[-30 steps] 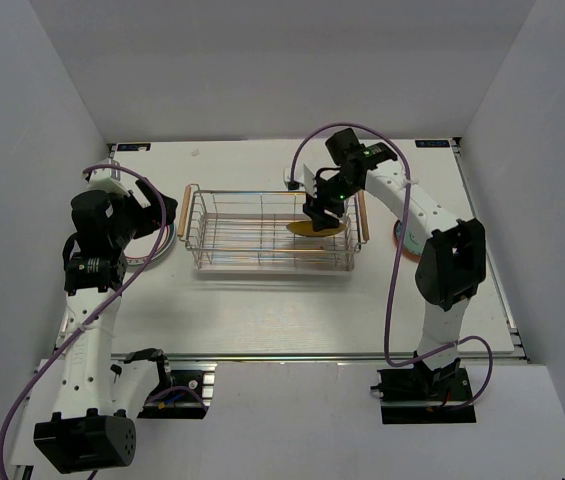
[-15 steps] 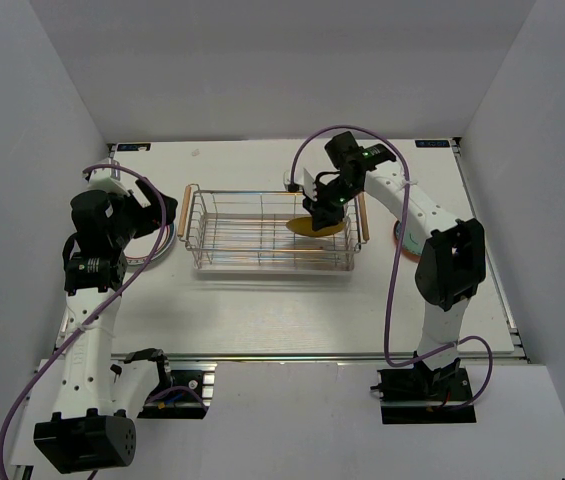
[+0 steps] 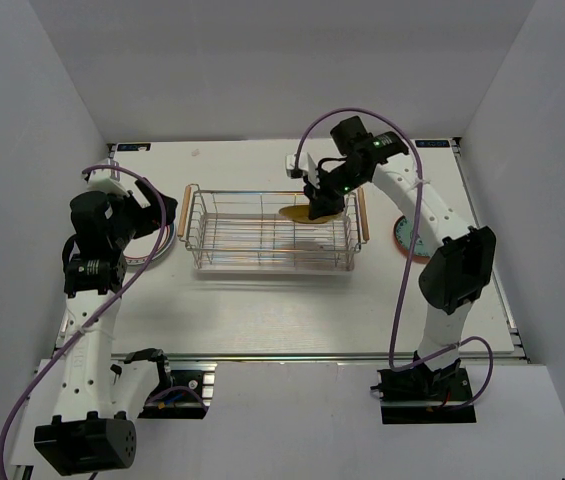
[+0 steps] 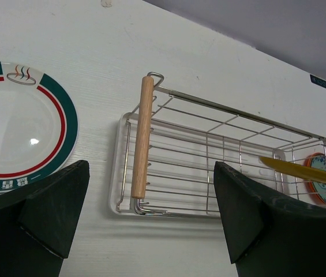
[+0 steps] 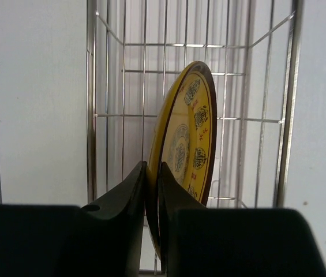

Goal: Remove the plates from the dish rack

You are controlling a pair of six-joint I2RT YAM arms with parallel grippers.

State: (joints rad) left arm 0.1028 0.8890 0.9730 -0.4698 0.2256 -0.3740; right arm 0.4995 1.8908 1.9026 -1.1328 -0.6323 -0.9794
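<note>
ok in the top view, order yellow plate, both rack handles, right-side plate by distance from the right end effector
1. yellow plate, gripped by right end effector
2. right wooden handle, just beside
3. orange-rimmed plate, farther right
4. left wooden handle, far left

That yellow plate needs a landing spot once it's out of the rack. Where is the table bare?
Widest bare patch: the table strip between the dish rack and the near edge. A narrower strip runs behind the rack along the far edge. Crowded: a white plate left of the rack, a teal plate right of it.
</note>
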